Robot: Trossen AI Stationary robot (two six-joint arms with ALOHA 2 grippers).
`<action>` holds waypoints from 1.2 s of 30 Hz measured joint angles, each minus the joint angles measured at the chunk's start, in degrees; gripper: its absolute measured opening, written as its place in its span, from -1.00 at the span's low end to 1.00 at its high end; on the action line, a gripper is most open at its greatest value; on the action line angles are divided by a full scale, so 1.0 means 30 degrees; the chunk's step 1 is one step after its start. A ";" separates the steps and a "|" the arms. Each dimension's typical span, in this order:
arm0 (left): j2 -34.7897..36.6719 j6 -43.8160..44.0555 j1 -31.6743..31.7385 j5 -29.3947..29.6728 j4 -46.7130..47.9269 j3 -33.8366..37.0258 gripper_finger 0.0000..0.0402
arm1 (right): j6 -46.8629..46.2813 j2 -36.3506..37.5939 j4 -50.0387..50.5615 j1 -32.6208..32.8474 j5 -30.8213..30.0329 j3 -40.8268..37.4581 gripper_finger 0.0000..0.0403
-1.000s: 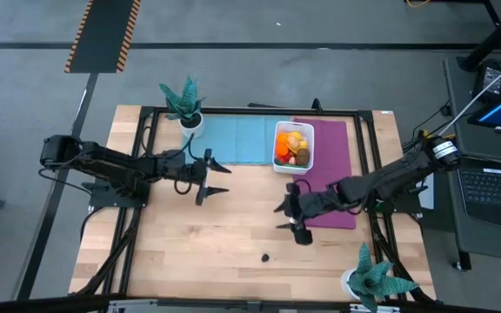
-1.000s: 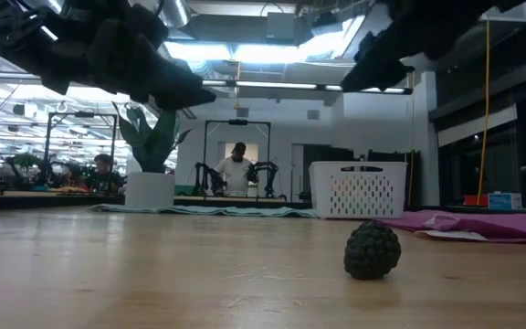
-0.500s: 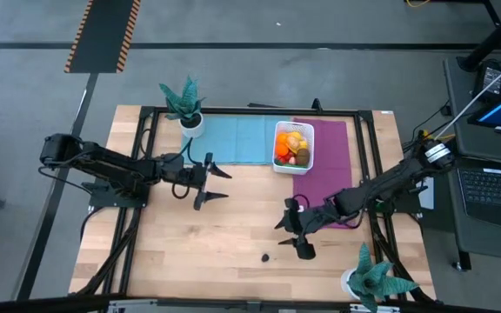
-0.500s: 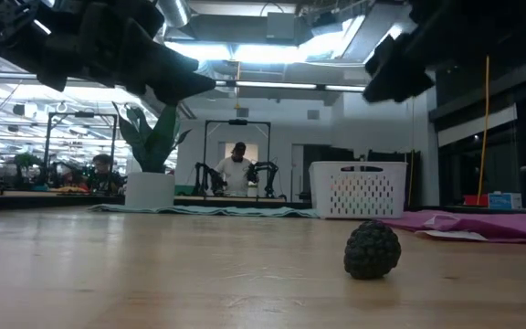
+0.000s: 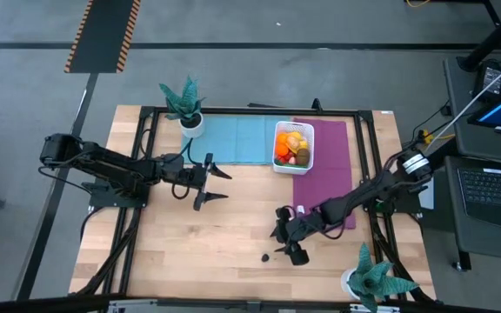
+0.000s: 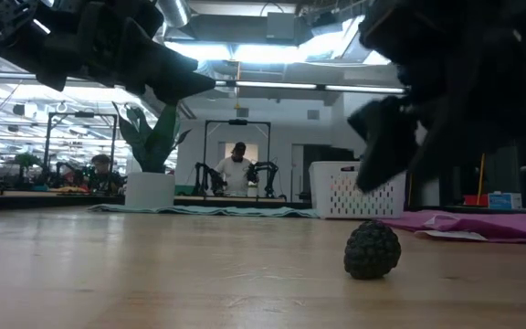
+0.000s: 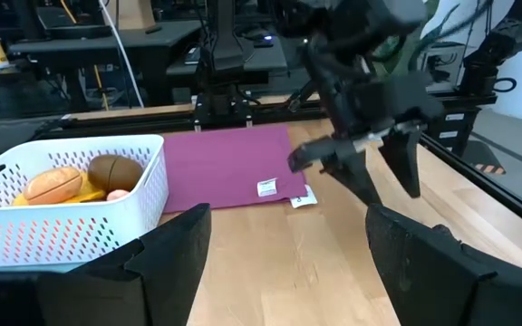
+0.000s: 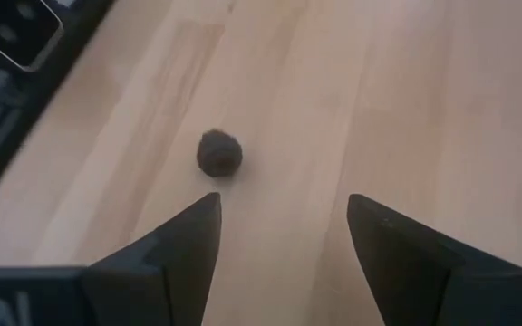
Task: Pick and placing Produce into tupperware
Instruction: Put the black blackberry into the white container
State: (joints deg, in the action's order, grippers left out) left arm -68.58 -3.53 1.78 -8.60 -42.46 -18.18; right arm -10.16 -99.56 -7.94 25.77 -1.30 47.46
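A small dark bumpy piece of produce (image 5: pixel 266 257) (image 6: pixel 373 249) (image 8: pixel 219 152) rests alone on the bare wood near the table's front edge. My right gripper (image 5: pixel 287 244) (image 8: pixel 284 231) hovers open just to its right and above it, tilted downward, touching nothing. The white tupperware (image 5: pixel 293 146) (image 7: pixel 71 195) stands at the far middle, where the two mats meet, with orange, yellow, brown and red produce inside. My left gripper (image 5: pixel 216 184) (image 7: pixel 288 263) stays open and held level above the table's left middle, pointing toward the right.
A blue mat (image 5: pixel 237 139) and a purple mat (image 5: pixel 324 161) lie side by side at the far middle. Teal potted plants stand at the far left (image 5: pixel 183 104) and the near right corner (image 5: pixel 374 278). Bare wood surrounds the dark piece.
My right gripper has sunk and gone toward the table's near edge, closing in on the dark piece while tipping further downward. Its fingers keep the same gap. The dark piece has not moved.
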 joint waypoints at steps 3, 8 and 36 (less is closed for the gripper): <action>0.0000 -0.0014 0.0000 0.0000 0.0000 0.0000 0.43 | 0.0048 -0.0894 -0.0846 0.0018 0.0021 -0.0004 0.20; 0.0000 -0.0014 0.0000 0.0000 0.0083 0.0000 0.43 | 0.0049 -0.1862 -0.2768 0.0106 0.1058 0.0188 0.20; 0.0000 0.0015 0.0000 0.0000 0.0248 0.0000 0.43 | 0.1553 -0.4753 -0.5817 0.1501 -0.0630 0.0801 0.20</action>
State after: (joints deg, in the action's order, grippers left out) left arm -68.58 -3.49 1.78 -8.60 -41.71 -18.17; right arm -5.51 -113.82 -25.39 30.27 -3.19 49.87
